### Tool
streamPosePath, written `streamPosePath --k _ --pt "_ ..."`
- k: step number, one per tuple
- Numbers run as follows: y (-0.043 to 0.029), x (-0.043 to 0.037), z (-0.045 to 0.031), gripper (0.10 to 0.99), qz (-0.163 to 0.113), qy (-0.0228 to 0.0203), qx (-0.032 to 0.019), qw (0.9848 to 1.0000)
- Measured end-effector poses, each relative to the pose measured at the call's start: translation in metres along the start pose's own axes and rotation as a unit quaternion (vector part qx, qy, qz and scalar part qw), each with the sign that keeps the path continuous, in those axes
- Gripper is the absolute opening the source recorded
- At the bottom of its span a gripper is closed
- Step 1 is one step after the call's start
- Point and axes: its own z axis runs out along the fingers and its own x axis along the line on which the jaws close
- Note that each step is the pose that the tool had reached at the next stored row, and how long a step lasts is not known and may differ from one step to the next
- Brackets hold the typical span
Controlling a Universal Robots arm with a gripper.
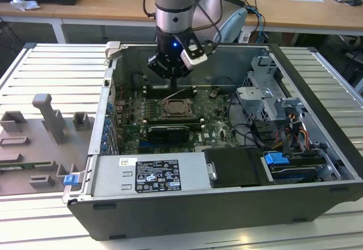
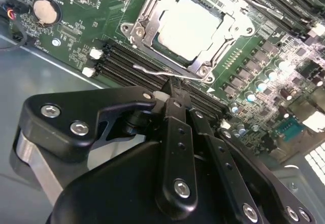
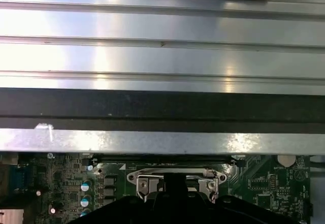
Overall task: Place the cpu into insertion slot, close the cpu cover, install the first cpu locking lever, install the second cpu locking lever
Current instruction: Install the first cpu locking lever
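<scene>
My gripper [image 2: 173,91], pinched narrow on nothing, hangs beside the thin locking lever [image 2: 152,71], with the cpu [image 2: 189,27] in its insertion slot [image 2: 171,53] under the cpu cover [image 2: 147,17] at six o'clock in the exterior view.

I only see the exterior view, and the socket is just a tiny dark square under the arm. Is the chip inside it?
Observer: Yes. That square is the insertion slot. In the second wrist view the cpu lies in it, pale face up.
Operator: Is the metal lid down?
Observer: The cpu cover lies flat around the chip, which shows through its window.
Operator: What's the gripper next to?
Observer: The gripper has its tip right beside a thin wire lever that runs along the socket's edge. I cannot tell if they touch.
</scene>
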Motion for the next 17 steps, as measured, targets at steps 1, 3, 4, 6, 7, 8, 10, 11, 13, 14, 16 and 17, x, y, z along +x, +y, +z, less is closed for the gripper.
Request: streamPosePath --k 1,3,4,6,7,8,10,11,13,14,16,17 --pt "-0.0001 -0.0002 0.0019 0.106 -0.001 0.0000 -0.0001 1.0000" --pt "-0.0002 -0.0001 0.0059 0.106 -0.010 0.0004 -0.0005 0.9999" --pt "-0.0002 -0.0001 0.0070 0.106 -0.015 0.0006 -0.0007 0.9999" --pt "-0.0003 -0.0009 0.0088 0.106 -0.020 0.0008 -0.0011 0.9998" --pt "-0.0005 -0.0021 0.0093 0.106 -0.020 0.0009 -0.0036 0.9998" --pt "-0.0004 -0.0038 0.0102 0.106 -0.020 0.0006 -0.0086 0.9998" --pt "-0.0005 -0.0059 0.0122 0.106 -0.020 0.0005 -0.0105 0.9997" --pt "-0.0006 -0.0066 0.0134 0.106 -0.020 0.0005 -0.0106 0.9997" --pt "-0.0005 -0.0088 0.0159 0.106 -0.020 0.0005 -0.0110 0.9997" --pt "-0.0005 -0.0092 0.0164 0.106 -0.020 0.0005 -0.0111 0.9997" --pt "-0.0002 -0.0101 0.0180 0.106 -0.021 0.0006 -0.0120 0.9997" --pt "-0.0002 -0.0104 0.0183 0.106 -0.021 0.0006 -0.0127 0.9997"
